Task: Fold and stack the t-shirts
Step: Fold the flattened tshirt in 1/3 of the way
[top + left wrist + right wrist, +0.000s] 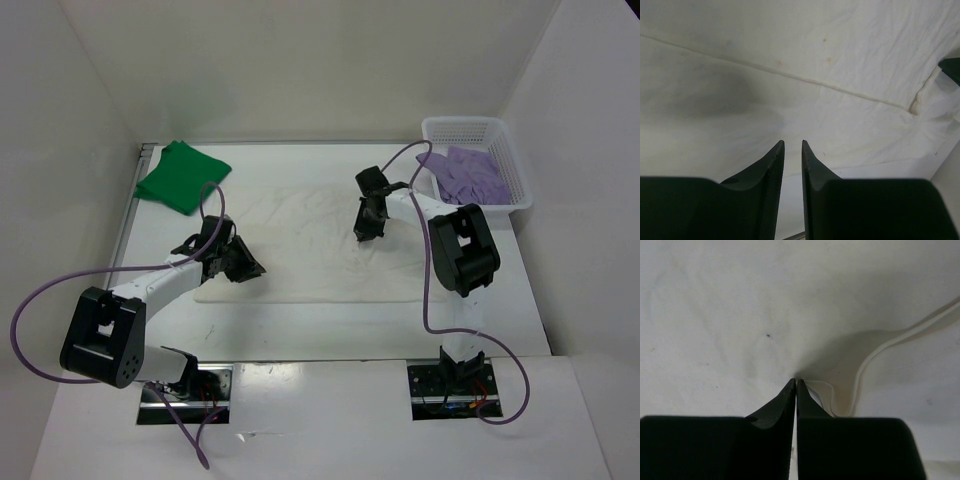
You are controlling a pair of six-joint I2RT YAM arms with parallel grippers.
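**One pinch, one hover**

From above, the white t-shirt (310, 240) lies spread mid-surface (300, 335). The green t-shirt (182, 176) sits folded at the far left corner, and the lavender t-shirt (468, 172) is in the basket (505, 135).

Left wrist: the left claw (792, 142) hovers over white cloth, narrowly parted and gripping nothing.

Right wrist: the right claw (796, 380) is clenched, pinching a pucker of the white t-shirt.

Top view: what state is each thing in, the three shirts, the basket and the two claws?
green t-shirt: folded, at the far left corner.
white t-shirt: spread out mid-table, wrinkled, not yet folded.
lavender t-shirt: crumpled in the basket.
basket: upright, far right.
left gripper: jaws slightly apart, holding nothing.
right gripper: shut, pinching the white t-shirt.
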